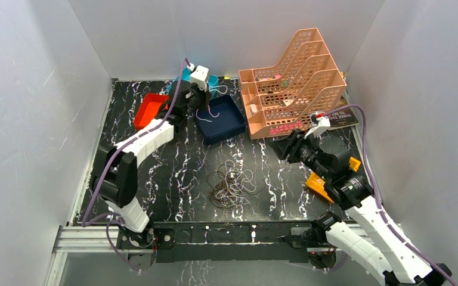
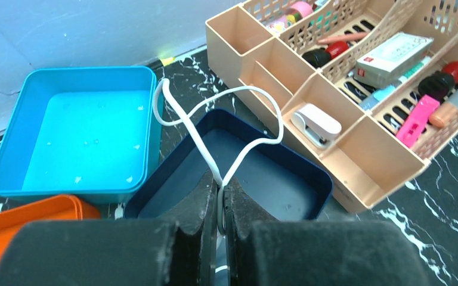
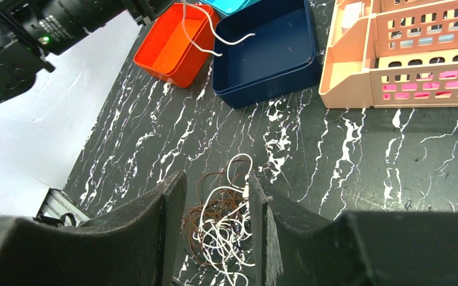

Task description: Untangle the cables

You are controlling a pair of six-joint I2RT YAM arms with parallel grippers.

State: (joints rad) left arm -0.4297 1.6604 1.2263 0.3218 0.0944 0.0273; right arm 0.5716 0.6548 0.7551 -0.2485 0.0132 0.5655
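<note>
One white cable [image 2: 198,142] is out — left jaws pinch it; the tangle [image 1: 232,183] (most strands) lies unsorted; right jaws half-open, empty.

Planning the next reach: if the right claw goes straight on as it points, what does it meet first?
Likely the left arm, not the bunch of cables, which shows between the open fingers of the right claw; depth is unclear.

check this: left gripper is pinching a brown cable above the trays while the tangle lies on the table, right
Wrong colour: the left gripper is pinching a white cable, clear in the left wrist view. The tangle does lie on the table.
</note>
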